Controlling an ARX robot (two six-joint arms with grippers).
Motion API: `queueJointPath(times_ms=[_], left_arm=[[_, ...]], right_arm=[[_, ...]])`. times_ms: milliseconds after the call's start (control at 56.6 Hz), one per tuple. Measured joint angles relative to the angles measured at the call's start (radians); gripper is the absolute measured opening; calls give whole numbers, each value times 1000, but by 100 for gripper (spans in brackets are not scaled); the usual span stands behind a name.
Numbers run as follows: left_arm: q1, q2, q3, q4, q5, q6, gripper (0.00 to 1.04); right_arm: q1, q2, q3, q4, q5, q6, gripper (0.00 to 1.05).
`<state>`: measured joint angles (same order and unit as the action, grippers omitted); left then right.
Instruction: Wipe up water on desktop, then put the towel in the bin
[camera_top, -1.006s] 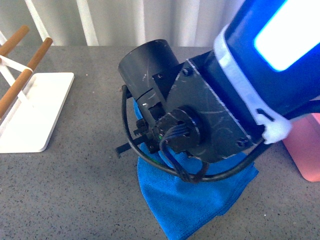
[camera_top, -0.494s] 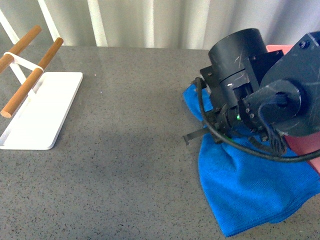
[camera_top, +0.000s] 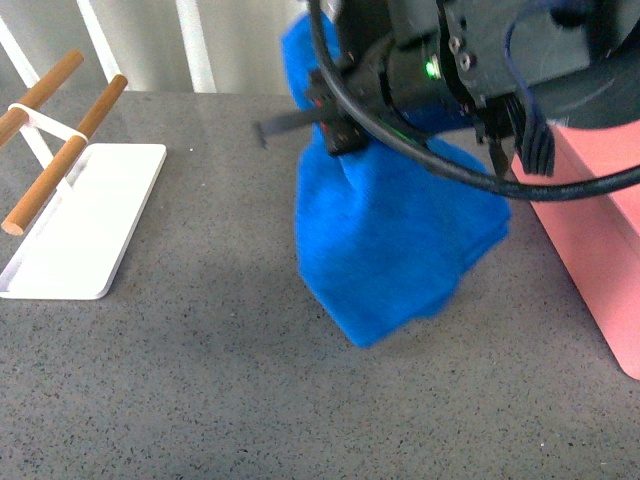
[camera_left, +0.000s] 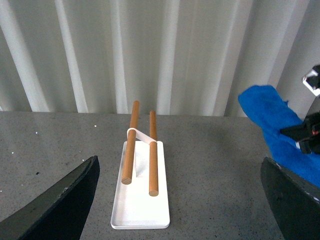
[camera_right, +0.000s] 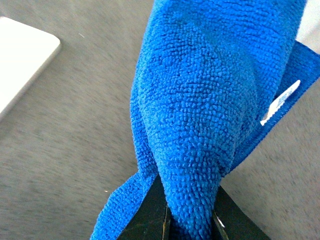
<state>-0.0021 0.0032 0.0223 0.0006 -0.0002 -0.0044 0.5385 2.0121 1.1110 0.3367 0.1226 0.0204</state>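
Observation:
The blue towel (camera_top: 390, 240) hangs in the air above the speckled grey desktop (camera_top: 200, 380), held up by my right arm at the top of the front view. My right gripper (camera_right: 187, 220) is shut on the towel (camera_right: 200, 110), which bunches up between its jaws and drapes away from them. The pink bin (camera_top: 600, 230) stands at the right edge, just right of the hanging towel. My left gripper (camera_left: 180, 200) is open and empty, well above the desktop (camera_left: 215, 175), with the towel (camera_left: 280, 130) off to one side of it. No water shows on the desktop.
A flat white tray (camera_top: 90, 215) with two wooden rods (camera_top: 65, 150) lies at the far left of the desktop; it also shows in the left wrist view (camera_left: 142, 200). A pale ribbed wall (camera_left: 150, 50) runs behind the table.
My right arm has lifted the towel off the desktop and carried it up and back; the towel now hangs free beside the pink bin instead of lying spread on the surface.

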Motion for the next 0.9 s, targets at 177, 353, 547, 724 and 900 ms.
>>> queueJointPath(times_ms=[177,353,547,724,900], left_arm=[[0,0,0,0,0,0,98],[0,0,0,0,0,0,98],[0,0,0,0,0,0,98],[0,0,0,0,0,0,98],[0,0,0,0,0,0,98]], right_arm=[[53,-148,-31,41,85,-16,8],[8,-386,-74,25,260,-76,8],[-128,-588,-121,-16,385,-143,8],[-284,-685,-221,-24,361,-191,8],[-439,-621,-291,72,274,-215,8]])
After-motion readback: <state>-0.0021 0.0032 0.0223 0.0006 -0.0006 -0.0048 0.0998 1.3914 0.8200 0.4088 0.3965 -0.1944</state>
